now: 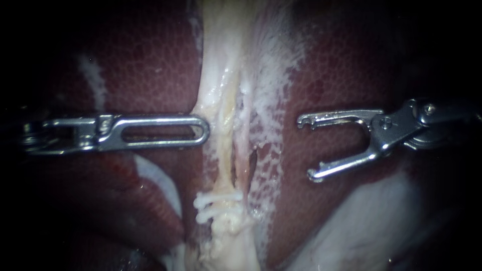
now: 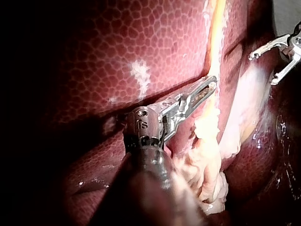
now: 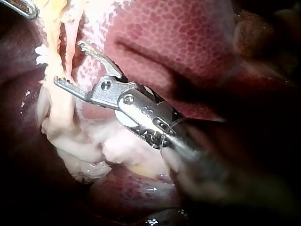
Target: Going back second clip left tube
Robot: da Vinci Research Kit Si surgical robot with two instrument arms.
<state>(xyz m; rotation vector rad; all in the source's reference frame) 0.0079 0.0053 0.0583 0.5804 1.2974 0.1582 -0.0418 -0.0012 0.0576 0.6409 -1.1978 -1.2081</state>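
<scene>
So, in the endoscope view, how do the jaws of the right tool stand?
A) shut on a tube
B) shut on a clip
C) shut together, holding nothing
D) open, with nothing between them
D: a wide gap shows between the jaws of the right tool, nothing lies in that gap, and the jaws stand clear of the pale tissue strand.

Bare liver (image 1: 329, 70) separates right instrument (image 1: 305, 148) from tubes (image 1: 226, 115).

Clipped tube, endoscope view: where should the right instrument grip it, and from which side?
Probably the bare stretch of the tube above the white clips, coming from the right. It is slender there and runs crosswise to the right instrument, whose open jaws face it.
</scene>
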